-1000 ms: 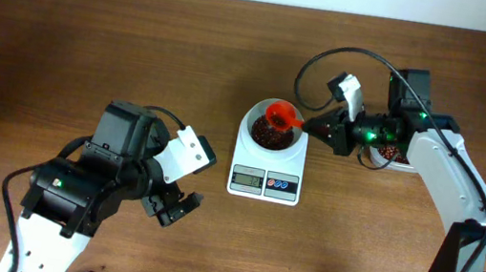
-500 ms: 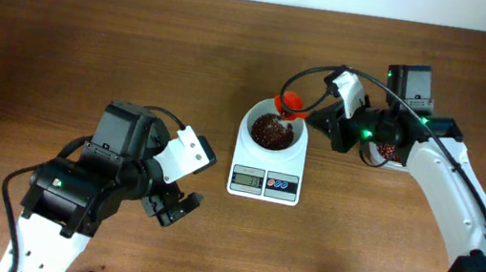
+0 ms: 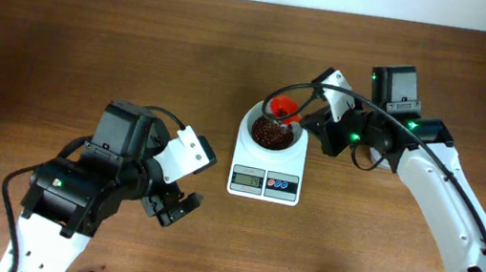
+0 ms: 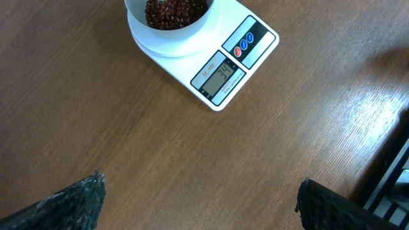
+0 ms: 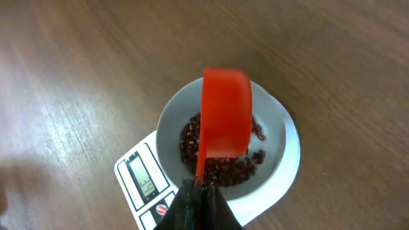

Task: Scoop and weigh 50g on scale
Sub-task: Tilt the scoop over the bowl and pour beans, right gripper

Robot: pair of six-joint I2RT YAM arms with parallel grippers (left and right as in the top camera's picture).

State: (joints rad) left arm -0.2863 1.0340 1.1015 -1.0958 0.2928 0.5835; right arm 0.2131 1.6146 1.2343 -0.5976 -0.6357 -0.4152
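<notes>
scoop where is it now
In the overhead view, right of centre, the red scoop is held in the shut right claw, over the beans on the scale.

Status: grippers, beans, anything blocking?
Right gripper shut on red scoop, tipped over scale. Left gripper open, empty. Beans in bowl. Nothing blocking.

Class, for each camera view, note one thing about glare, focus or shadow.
Overhead: even light, no glare; the scale display too small to read. Left wrist: glare streaks the table at right; the left gripper's fingertips in the bottom corners are dark and blurred. Right wrist: the red scoop and beans are sharp; pale sheen on wood at left.
</notes>
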